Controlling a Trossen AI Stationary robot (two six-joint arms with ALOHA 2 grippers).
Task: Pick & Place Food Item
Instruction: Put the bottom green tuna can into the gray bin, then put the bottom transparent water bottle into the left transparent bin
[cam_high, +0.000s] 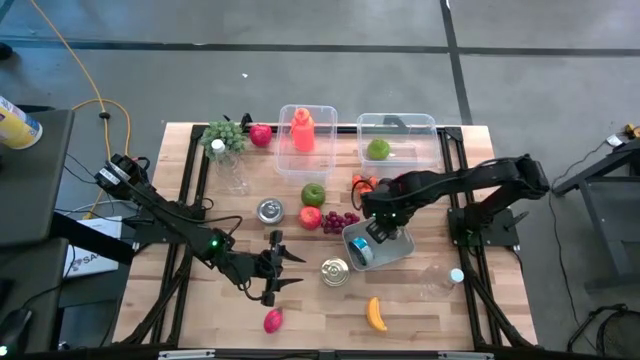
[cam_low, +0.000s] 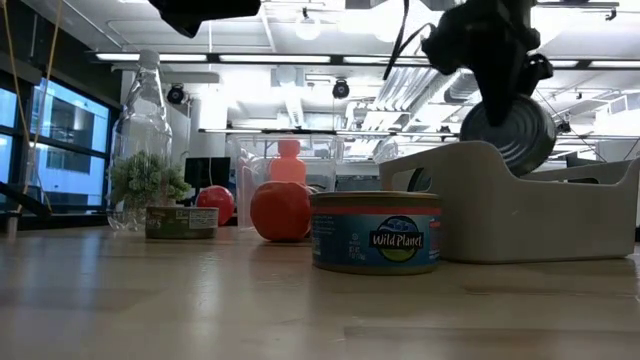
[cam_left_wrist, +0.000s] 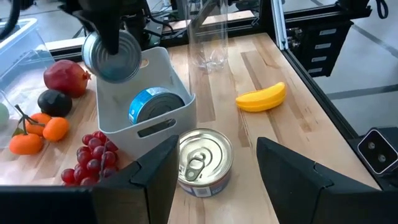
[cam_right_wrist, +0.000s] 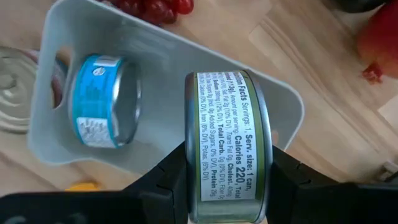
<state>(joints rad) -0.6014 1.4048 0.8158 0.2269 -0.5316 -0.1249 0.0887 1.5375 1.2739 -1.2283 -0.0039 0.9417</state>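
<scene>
Right tool (cam_right_wrist: 227, 180) is clamped on a tuna can (cam_right_wrist: 227, 146), held on edge above the grey bin (cam_right_wrist: 165, 53); the green-banded label with nutrition print is seen in the right wrist view, the bare metal end in the low view. Whether the can touches the bin rim cannot be told.

Left tool (cam_high: 280, 272) is spread and empty, raised over the bench (cam_high: 420, 310), aimed at a blue-labelled Wild Planet can (cam_left_wrist: 203, 162) standing upright just in front of the bin.

Around the bin: red grapes (cam_high: 340, 220) and a red apple (cam_high: 310, 216) just beside it, a green apple (cam_high: 313, 194), small oranges (cam_left_wrist: 37, 135), a pomegranate (cam_left_wrist: 65, 77), a banana (cam_high: 376, 313), a clear bottle (cam_left_wrist: 208, 34) upright near the bin.

Containers: a second blue-labelled can (cam_right_wrist: 102, 102) is lying on its side in the grey bin. One green fruit (cam_high: 378, 149) is held in the clear tub (cam_high: 432, 125) at the back edge; a red bottle (cam_high: 303, 129) is in the neighbouring tub (cam_high: 329, 112).
</scene>
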